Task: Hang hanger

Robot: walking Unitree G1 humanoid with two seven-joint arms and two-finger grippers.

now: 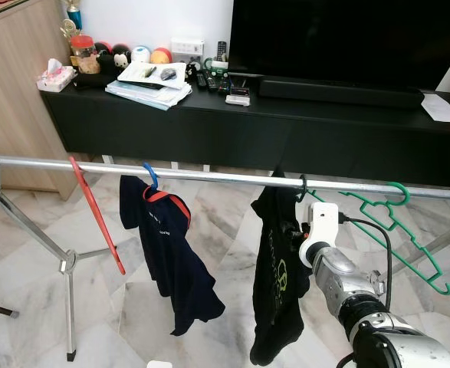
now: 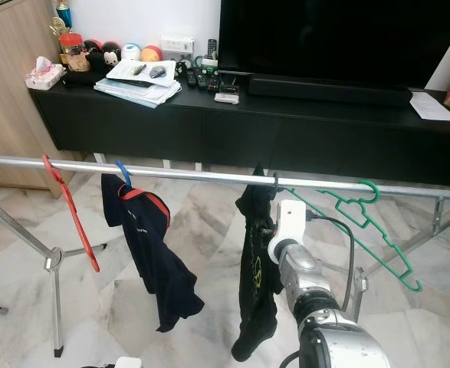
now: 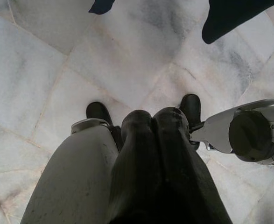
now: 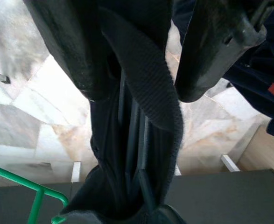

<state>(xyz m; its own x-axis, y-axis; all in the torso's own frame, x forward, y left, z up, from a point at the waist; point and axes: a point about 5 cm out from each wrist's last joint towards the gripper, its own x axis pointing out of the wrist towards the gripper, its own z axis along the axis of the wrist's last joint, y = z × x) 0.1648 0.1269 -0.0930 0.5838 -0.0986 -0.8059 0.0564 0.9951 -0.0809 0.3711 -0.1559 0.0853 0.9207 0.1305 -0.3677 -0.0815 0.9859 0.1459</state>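
A metal clothes rail (image 1: 209, 176) is running across the scene in front of a black TV cabinet (image 1: 209, 126). Hanging on it, from the robot's left to right, are a bare red hanger (image 1: 96, 216), a navy shirt (image 1: 171, 257) on a blue hanger (image 1: 150, 175), a black shirt (image 1: 274, 284) on a dark hanger (image 1: 301, 186), and a bare green hanger (image 1: 397, 230).

The right gripper (image 4: 137, 86) is reaching up to the black shirt just below the rail, its arm rising from the lower right of the head views. In the right wrist view its two black fingers (image 4: 71, 51) are standing apart on either side of the shirt's ribbed collar, with the dark hanger's thin bars running down between them — whether the pads are actually pressing on the cloth is hard to tell, but the gap between them is fairly wide. The dark hanger's hook appears to be sitting over the rail, well to the left of the green hanger's hook.

The left gripper (image 3: 153, 140) is hanging low over the marble floor (image 3: 57, 79), its fingers pressed together and holding nothing — the robot's black feet are showing beyond them.

On the cabinet, a large TV (image 1: 347, 38) is standing beside papers, remotes and small toys.
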